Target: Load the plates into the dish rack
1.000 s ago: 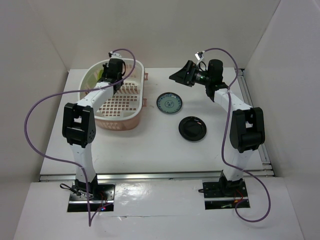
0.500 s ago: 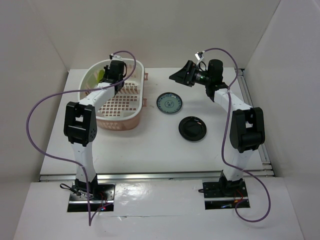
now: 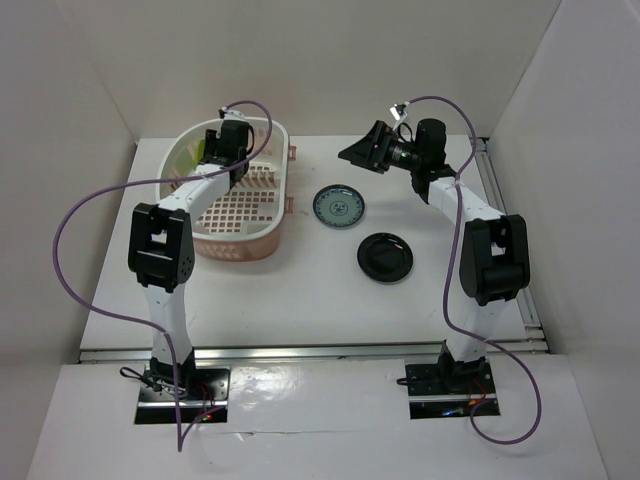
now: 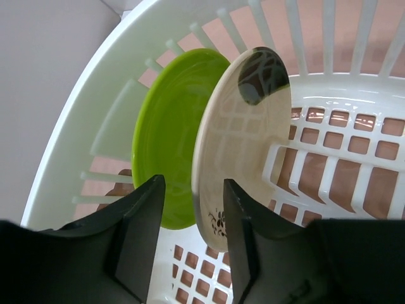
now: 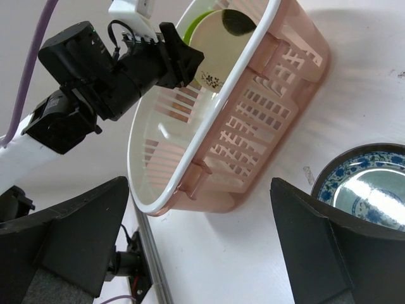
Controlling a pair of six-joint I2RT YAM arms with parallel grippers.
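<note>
The pale pink dish rack point(image 3: 235, 250) stands at the back left of the table. In the left wrist view a lime green plate point(image 4: 168, 139) and a cream plate point(image 4: 240, 139) with a dark mark stand on edge side by side at the rack's point(image 4: 95, 114) far end. My left gripper point(image 4: 193, 190) is open astride the cream plate's lower edge, with a gap on the left side. A blue-patterned plate point(image 3: 338, 206) and a glossy black plate point(image 3: 385, 256) lie flat on the table. My right gripper point(image 3: 362, 152) hangs open and empty above the table, right of the rack.
The right wrist view shows the rack's point(image 5: 253, 107) side wall, the left gripper point(image 5: 183, 63) at the cream plate point(image 5: 218, 57), and the blue-patterned plate point(image 5: 367, 183) at the right edge. White walls enclose the table on three sides.
My left gripper has opened off the cream plate, which stays standing in the rack beside the green one. The right arm has not moved.
</note>
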